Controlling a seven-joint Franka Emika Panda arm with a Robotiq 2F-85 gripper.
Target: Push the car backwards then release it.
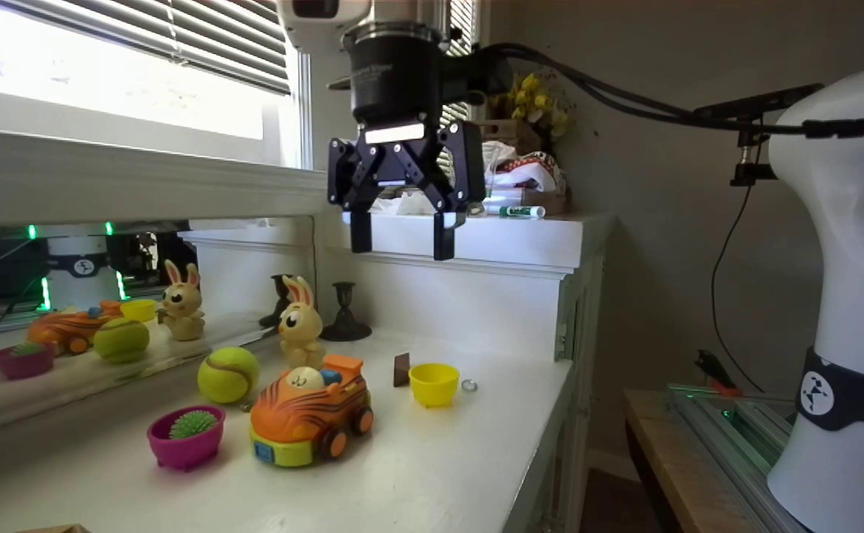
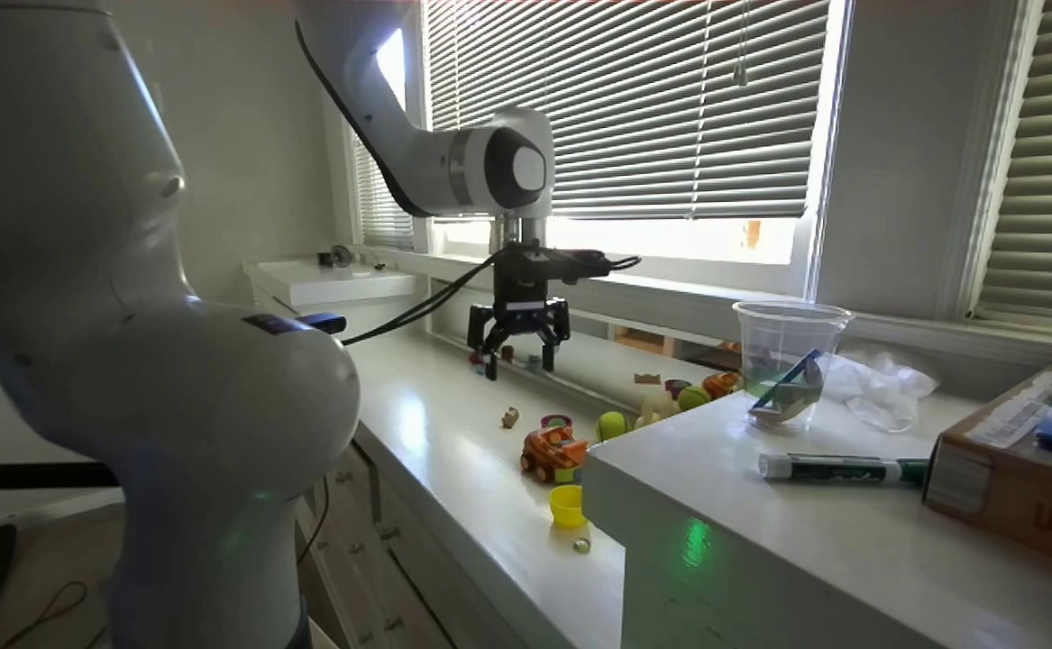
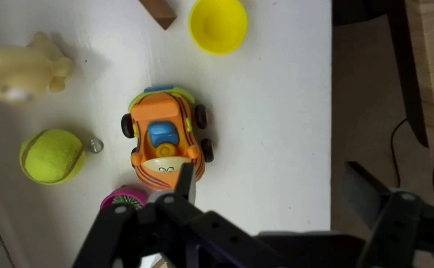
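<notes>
The car (image 1: 306, 414) is a chunky orange toy with dark stripes, a yellow-green bumper, a blue seat and a cream windshield with eyes. It stands on its wheels on the white counter (image 1: 432, 474). It also shows in an exterior view (image 2: 548, 451) and at left of middle in the wrist view (image 3: 156, 110). My gripper (image 1: 402, 252) is open and empty, high above the counter and apart from the car. It is also open in an exterior view (image 2: 519, 368). In the wrist view my gripper (image 3: 270, 167) has one finger overlapping the car's front end.
A pink bowl (image 1: 187, 448) with a green spiky ball, a tennis ball (image 1: 229, 375) and a rabbit figure (image 1: 300, 326) stand near the car. A yellow cup (image 1: 434, 385) and brown block (image 1: 401, 370) lie behind it. A mirror (image 1: 2, 274) backs the counter; a raised ledge (image 1: 476, 240) ends it.
</notes>
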